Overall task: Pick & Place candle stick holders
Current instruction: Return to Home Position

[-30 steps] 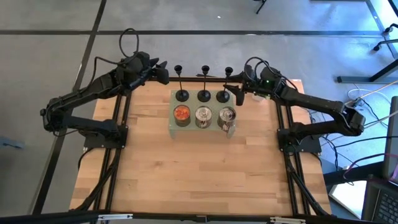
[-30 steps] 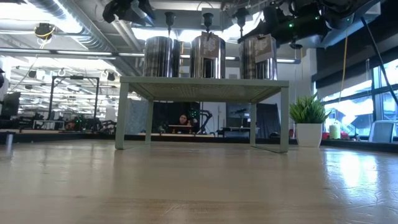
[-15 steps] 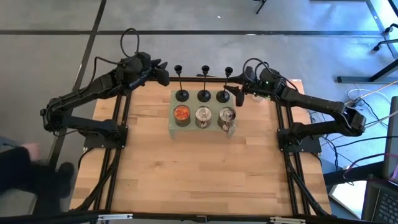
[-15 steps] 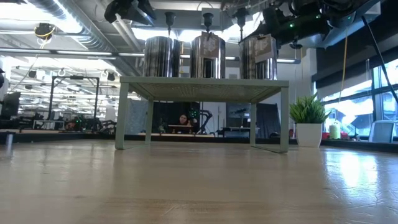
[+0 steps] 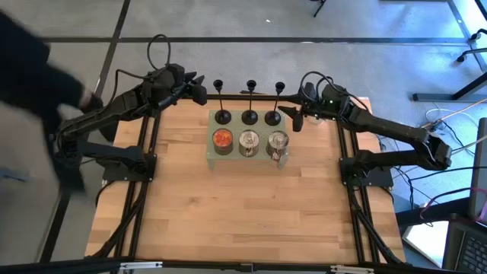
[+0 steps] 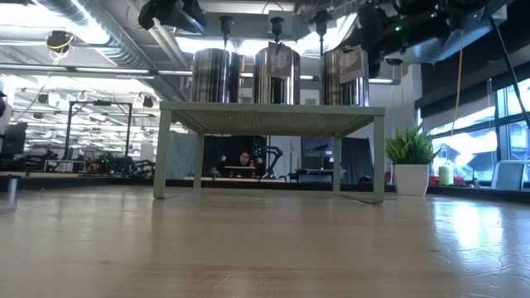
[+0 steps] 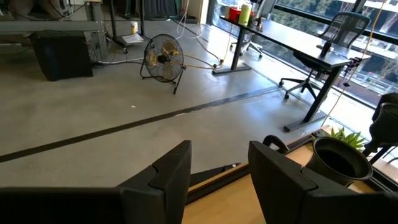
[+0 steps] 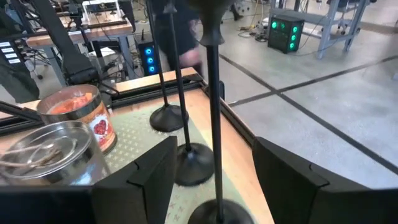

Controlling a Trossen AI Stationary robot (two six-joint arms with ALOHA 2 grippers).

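The placing looks done. All three holders (image 5: 249,116) stand in a row along the back of the shelf (image 6: 248,116), with the three cans (image 5: 249,141) in a row in front of them. I judge the step in hand is to let go and go home.

My right fingers (image 5: 293,116) are spread wide and hold nothing. They hang just beside the shelf's right end. In my right wrist view the stem of the nearest holder (image 8: 213,112) rises in the gap between them, touching neither. My left fingers (image 5: 199,91) are also open and empty. They hover over the back left part of the desk (image 5: 228,213), near the left holder's cup but clear of it.

The next move calls for care on the right. I should draw straight back from the stem, keeping it centred in the gap until both tips are past it, and only then swing away. The holder is tall and thin on a small base, so I expect a light knock would tip it, perhaps into its neighbours.

Room is good to the right of the shelf and across the wide bare front of the desk. The shelf sits close to the desk's back edge, so there is less margin behind it. On the left a person (image 5: 30,68), blurred, is close beside my left arm, so that arm's path home may not be free.
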